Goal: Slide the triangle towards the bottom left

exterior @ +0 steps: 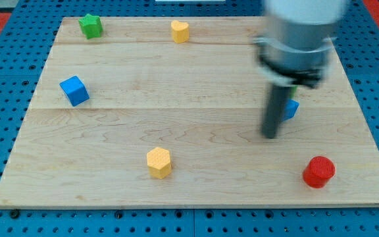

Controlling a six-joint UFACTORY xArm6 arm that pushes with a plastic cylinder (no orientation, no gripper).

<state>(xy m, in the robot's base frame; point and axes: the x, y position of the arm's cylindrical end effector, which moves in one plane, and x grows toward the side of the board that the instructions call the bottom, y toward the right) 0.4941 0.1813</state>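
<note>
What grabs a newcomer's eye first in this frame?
The blurred arm at the view's upper right, its dark rod ending at my tip, which partly hides a blue block just to its right. Next, the red cylinder at the bottom right and the yellow hexagon at bottom centre.

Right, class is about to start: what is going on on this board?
A robot arm is pushing blocks about a wooden board with a dark rod. My tip is moving in front and to the left of a small blue block, largely hidden, seemingly the triangle. Untouched elsewhere: a green star, yellow heart, blue cube, yellow hexagon and red cylinder.
</note>
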